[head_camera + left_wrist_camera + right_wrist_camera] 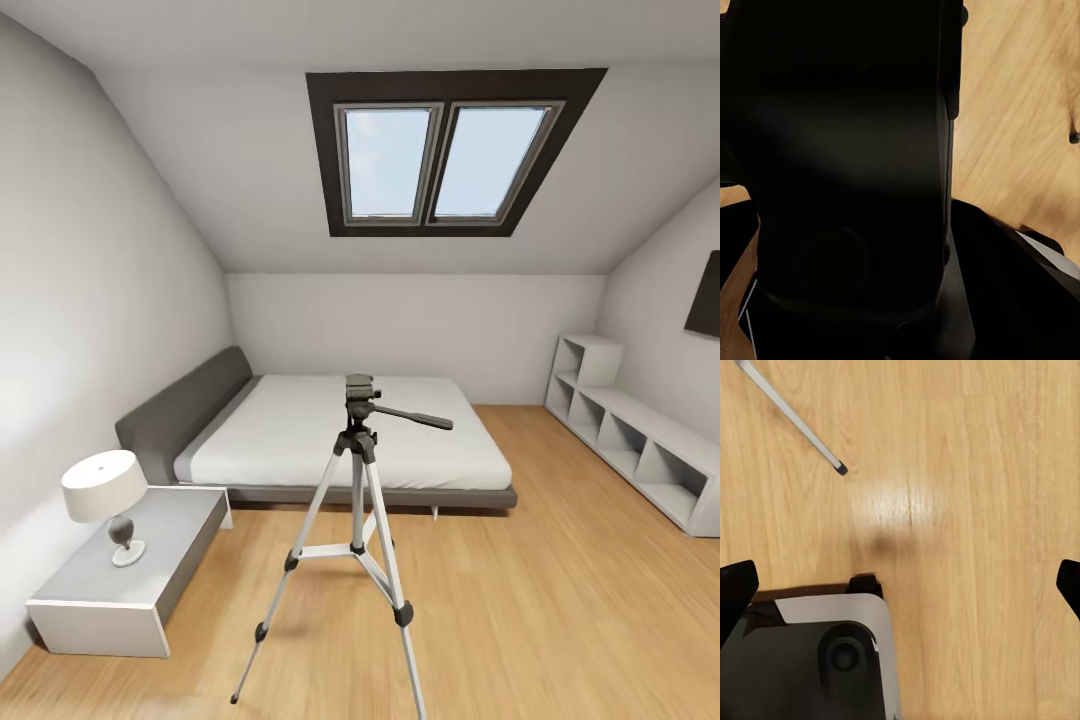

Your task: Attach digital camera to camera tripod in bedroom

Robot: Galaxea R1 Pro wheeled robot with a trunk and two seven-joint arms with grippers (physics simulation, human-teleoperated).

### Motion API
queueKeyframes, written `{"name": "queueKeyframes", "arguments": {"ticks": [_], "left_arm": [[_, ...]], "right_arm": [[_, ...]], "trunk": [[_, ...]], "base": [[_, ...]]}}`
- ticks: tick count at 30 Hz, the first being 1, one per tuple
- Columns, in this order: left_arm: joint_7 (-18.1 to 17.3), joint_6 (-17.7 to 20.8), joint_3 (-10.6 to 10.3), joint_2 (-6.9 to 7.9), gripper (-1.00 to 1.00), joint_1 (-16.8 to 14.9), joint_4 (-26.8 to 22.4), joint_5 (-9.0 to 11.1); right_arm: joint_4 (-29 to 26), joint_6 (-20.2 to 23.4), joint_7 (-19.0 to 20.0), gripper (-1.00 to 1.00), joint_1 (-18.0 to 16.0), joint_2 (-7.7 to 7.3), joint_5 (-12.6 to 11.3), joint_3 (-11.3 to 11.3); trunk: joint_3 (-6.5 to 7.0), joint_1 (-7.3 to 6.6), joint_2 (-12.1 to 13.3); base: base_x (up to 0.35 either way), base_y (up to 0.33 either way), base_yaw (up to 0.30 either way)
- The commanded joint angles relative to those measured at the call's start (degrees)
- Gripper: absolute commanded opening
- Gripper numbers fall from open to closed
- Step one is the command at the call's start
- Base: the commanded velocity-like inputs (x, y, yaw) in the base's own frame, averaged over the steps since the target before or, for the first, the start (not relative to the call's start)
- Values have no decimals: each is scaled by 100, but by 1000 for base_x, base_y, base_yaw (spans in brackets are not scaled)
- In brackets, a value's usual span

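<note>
The tripod (356, 520) stands on the wood floor (560, 600) in front of the bed (350, 430), its head bare; it looks light, stiff and easy to tip, so it is best gripped at the black head; in the right wrist view the right gripper (907, 585) is spread wide, holding nothing; the left wrist view is dark, so I cannot tell that gripper's state; the white shelf (640, 450) cubbies look empty.
</note>
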Motion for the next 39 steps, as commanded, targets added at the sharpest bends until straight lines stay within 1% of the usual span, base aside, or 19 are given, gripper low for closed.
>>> {"name": "queueKeyframes", "arguments": {"ticks": [1,15,23,39], "left_arm": [[-25,5,-48,1,-100,-1,2,49],[-25,5,-46,8,-100,-1,-11,62],[-25,5,-48,16,-100,-1,-22,37],[-25,5,-48,18,-100,-1,-24,59]], "right_arm": [[19,-30,28,100,-6,0,-62,48],[19,-24,16,100,-6,2,-73,43],[19,10,21,100,-6,-5,-62,48],[19,25,17,100,-6,-6,-58,48]], "trunk": [[-2,2,-4],[-6,2,-4],[-67,2,-4],[-213,2,-4]], "base": [[0,2,0],[0,0,0],[0,0,0],[0,0,0]]}}
